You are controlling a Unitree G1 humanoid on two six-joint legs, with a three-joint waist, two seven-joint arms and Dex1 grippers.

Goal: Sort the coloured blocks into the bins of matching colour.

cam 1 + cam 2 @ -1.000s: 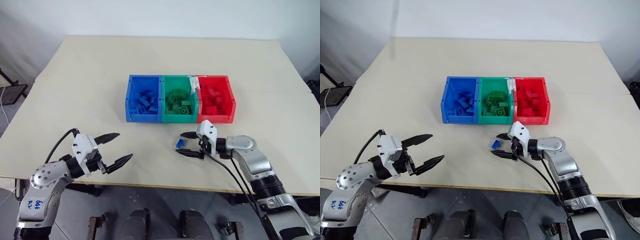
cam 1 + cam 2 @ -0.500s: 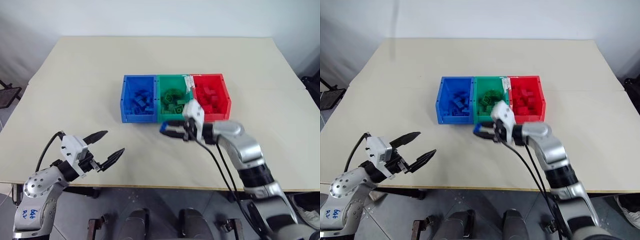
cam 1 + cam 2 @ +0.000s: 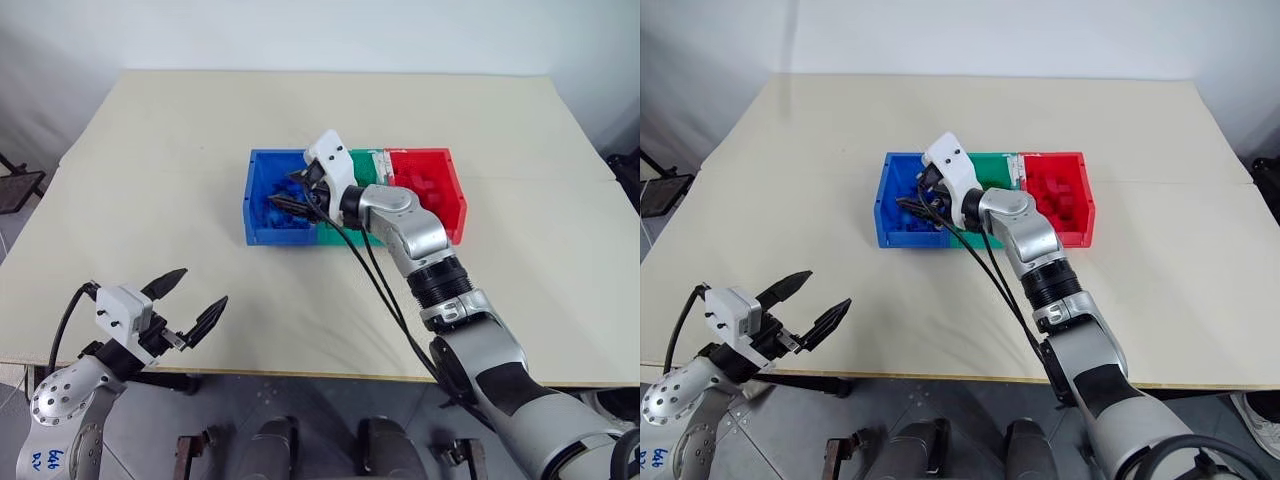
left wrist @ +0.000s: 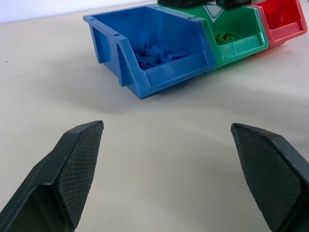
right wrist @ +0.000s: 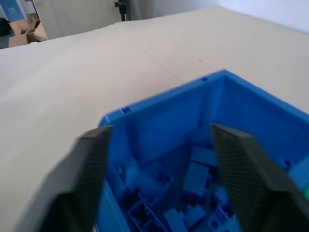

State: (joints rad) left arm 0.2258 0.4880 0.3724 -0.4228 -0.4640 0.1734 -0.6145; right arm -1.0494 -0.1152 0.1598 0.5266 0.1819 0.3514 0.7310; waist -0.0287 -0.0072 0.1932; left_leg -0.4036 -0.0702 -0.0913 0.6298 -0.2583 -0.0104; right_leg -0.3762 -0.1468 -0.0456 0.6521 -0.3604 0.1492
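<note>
**Blue brick delivered, table front now bare**

Pale tabletop [image 3: 150,170] runs out to a grey wall, with the three joined bins sitting mid-table: blue bin [image 3: 256,215] on the left, green bin [image 3: 362,165] in the middle, red bin [image 3: 440,168] on the right. A second ago the right gripper [image 3: 290,190] was low at the near edge, closing on a lone blue block; now it has swung up and left and hangs over the blue bin with its fingers spread and nothing between them (the wrist view looks at a slant through the gap at the blue blocks [image 5: 193,179] heaped inside). My guess is that the block has just been dropped among them, though I can't pick it out from the rest. The spot where it lay is bare, and no loose block shows on the table, so the sorting looks done or close to it.

Down at the near left corner, the left gripper [image 3: 190,303] has drawn back a little, fingers wide apart and empty, well clear of the bins. Nothing blocks either arm; the right arm's cable trails across the green bin.
</note>
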